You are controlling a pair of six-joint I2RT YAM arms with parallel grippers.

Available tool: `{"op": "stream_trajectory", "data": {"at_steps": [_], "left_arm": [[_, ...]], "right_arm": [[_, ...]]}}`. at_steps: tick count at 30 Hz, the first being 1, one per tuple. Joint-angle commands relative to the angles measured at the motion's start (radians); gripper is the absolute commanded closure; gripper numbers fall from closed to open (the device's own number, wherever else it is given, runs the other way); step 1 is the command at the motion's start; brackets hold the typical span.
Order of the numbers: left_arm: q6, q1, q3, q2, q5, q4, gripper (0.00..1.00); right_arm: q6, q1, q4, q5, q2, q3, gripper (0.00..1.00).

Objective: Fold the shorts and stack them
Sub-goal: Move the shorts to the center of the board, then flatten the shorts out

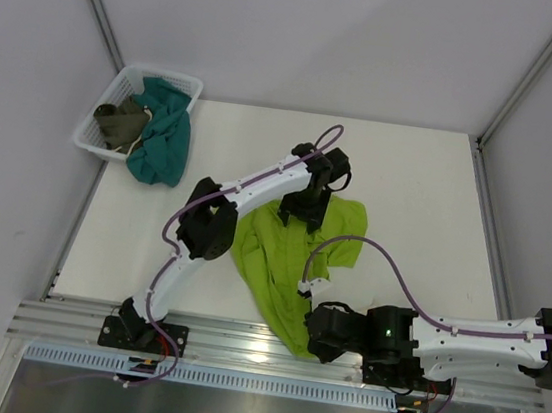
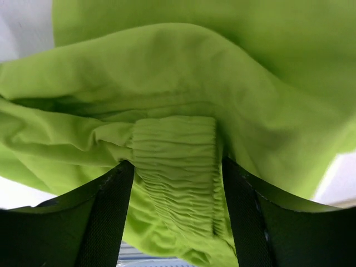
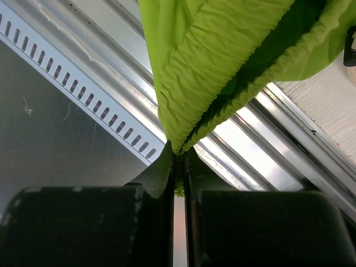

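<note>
From above, the lime-green shorts (image 1: 285, 258) lie crumpled on the white surface (image 1: 428, 195), near edge; left wrist view: left fingers (image 2: 111, 217) straddle the elastic waistband (image 2: 175, 161), apart, not yet pinching. Right wrist view: right fingers (image 3: 161, 175) clamp the waistband hem; spreading step underway, next needs left closure.

The setting is a robotics test cell. A white table (image 1: 427, 205) sits inside plain grey walls (image 1: 308, 29) framed by aluminium rails (image 1: 269, 345), with two arms bolted to the rails.
</note>
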Motion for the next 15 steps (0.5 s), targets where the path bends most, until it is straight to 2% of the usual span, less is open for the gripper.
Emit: {"op": "stream_trajectory", "data": {"at_steps": [1,4,11,15], "left_arm": [[0.029,0.004,0.034,0.033,-0.069,-0.043,0.35],[0.043,0.009,-0.003,-0.019,-0.114,-0.019,0.40],[0.072,0.022,-0.033,-0.032,-0.201,-0.053,0.56],[0.075,0.022,-0.043,-0.081,-0.195,-0.036,0.65]], "right_arm": [[0.021,0.002,0.031,0.019,-0.001,0.006,1.00],[0.025,0.004,0.023,0.022,-0.004,0.008,1.00],[0.032,0.002,0.020,0.030,-0.027,-0.001,1.00],[0.027,-0.001,0.020,0.027,-0.027,-0.006,1.00]]}}
